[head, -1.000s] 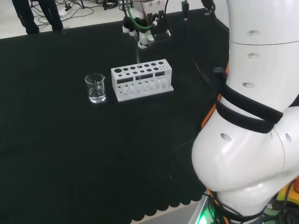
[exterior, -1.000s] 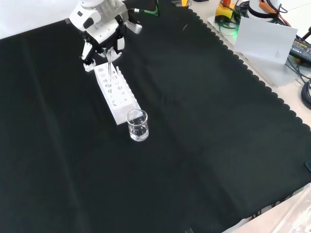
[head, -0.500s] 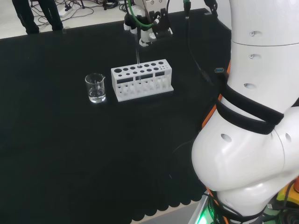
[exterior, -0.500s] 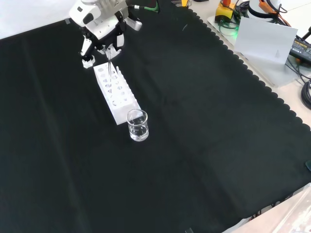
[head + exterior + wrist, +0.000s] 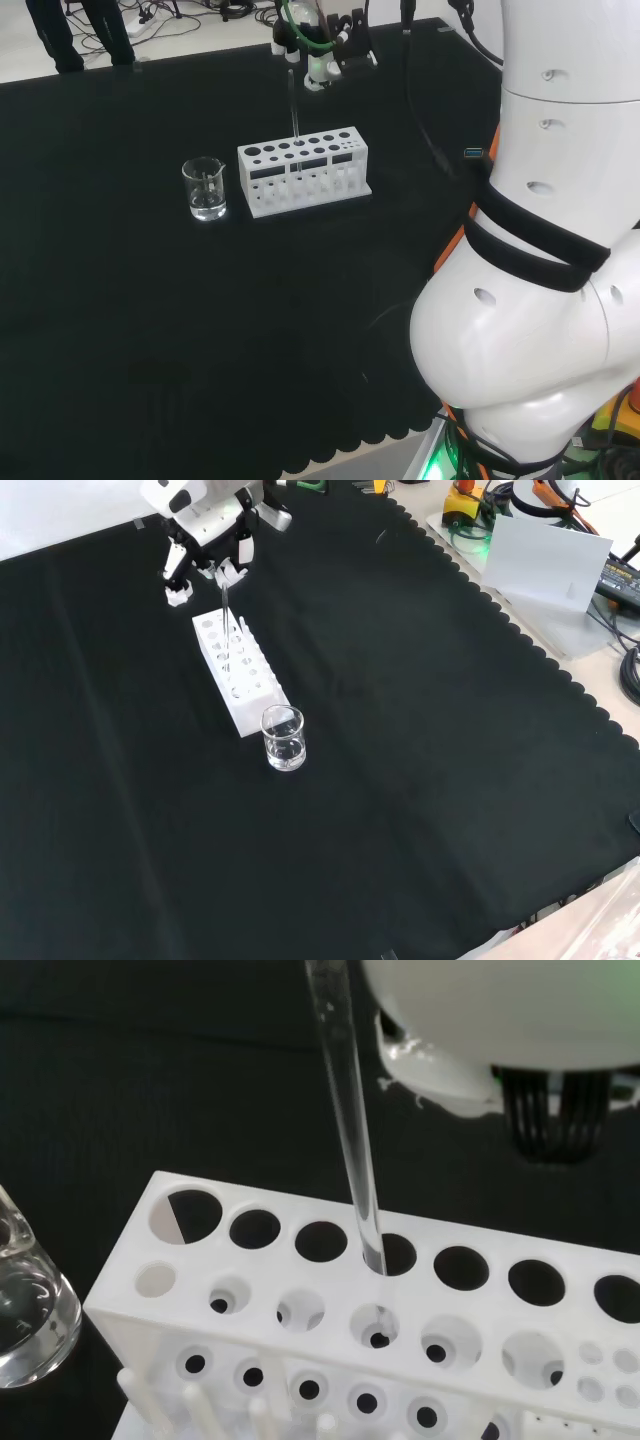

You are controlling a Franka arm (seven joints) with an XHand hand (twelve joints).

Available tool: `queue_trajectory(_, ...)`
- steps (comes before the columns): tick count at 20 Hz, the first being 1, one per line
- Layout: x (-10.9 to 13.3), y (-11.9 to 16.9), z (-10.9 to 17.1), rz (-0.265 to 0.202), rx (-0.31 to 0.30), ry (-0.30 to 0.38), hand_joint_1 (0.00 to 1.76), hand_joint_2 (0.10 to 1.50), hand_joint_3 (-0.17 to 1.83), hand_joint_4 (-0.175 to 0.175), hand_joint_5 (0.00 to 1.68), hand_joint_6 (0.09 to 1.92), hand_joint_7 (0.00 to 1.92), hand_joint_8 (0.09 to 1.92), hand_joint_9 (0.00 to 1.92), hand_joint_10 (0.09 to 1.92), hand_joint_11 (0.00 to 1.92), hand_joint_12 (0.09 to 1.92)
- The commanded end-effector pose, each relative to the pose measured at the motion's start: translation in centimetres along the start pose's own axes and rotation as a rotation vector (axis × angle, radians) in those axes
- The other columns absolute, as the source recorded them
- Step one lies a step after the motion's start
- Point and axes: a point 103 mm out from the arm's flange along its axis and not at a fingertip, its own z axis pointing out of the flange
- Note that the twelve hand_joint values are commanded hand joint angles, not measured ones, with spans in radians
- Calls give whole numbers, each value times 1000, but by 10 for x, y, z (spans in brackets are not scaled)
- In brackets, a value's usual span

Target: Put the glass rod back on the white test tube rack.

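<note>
Head view: my hand (image 5: 322, 52) is open near the top of the glass rod (image 5: 294, 105), which stands upright in the white rack (image 5: 303, 170); a beaker (image 5: 204, 188) stands left of it. Front view: my hand (image 5: 208, 528) is open above the rack's far end (image 5: 238, 668). Wrist view: the rod's tip (image 5: 372, 1250) sits at a hole's rim (a back-row one) in the rack (image 5: 420, 1310).

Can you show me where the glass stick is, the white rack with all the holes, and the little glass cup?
glass rod (image 5: 350, 1130), wrist view, middle of its shaft.
white test tube rack (image 5: 304, 182), head view, its front wall.
beaker (image 5: 283, 738), front view, its glass side wall.
</note>
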Motion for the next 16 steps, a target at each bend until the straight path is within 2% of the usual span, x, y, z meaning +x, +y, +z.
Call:
queue_trajectory(1,-7,-13,-10,8,-22,10,1658,356,846,-175,362,543,708,770,1667,87,1610,675)
queue_trajectory(8,-14,-27,-21,8,-46,21,1660,333,881,-175,494,648,781,735,1685,87,1607,674)
queue_trajectory(16,-17,-43,-30,5,-64,37,1659,341,873,-175,558,747,801,712,1687,87,1613,674)
